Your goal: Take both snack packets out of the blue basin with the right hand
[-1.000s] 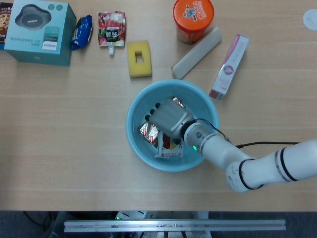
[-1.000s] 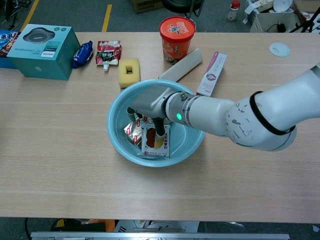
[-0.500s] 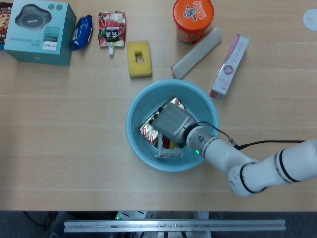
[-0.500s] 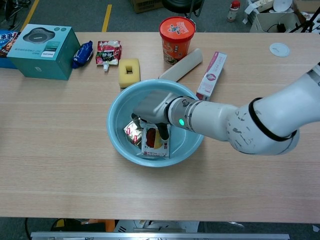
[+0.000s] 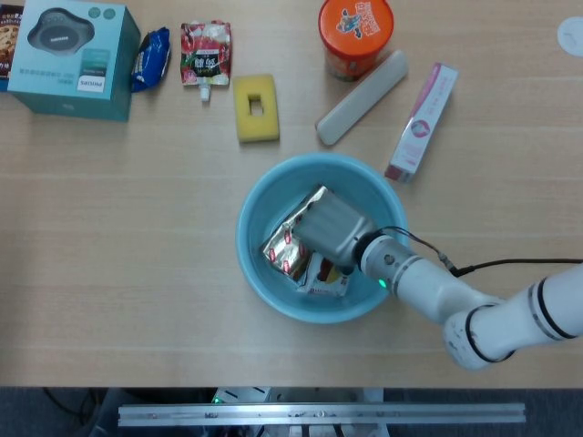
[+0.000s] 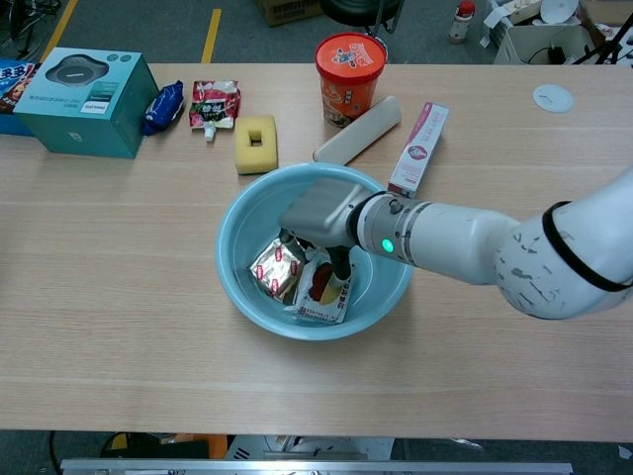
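The blue basin (image 5: 250, 264) (image 6: 233, 277) stands in the middle of the table. Two snack packets lie inside it: a silver-red packet (image 5: 287, 241) (image 6: 276, 269) and a white packet with red print (image 5: 328, 280) (image 6: 321, 297). My right hand (image 5: 335, 228) (image 6: 322, 211) reaches down into the basin from the right, fingers curled. It grips the silver-red packet, which tilts up against the fingers. One dark fingertip (image 6: 342, 269) presses on the white packet. The palm hides part of both packets. My left hand does not show in either view.
Behind the basin lie a yellow sponge (image 5: 256, 107), an orange cup of noodles (image 5: 355, 35), a grey bar (image 5: 361, 98) and a pink box (image 5: 421, 120). At the far left are a teal box (image 5: 71, 56), a blue wrapper (image 5: 151, 56) and a red pouch (image 5: 205, 51).
My right hand moved to the right in the basin and closed over the packets. The silver-red packet tipped up and shows more. The basin slid slightly to the right.
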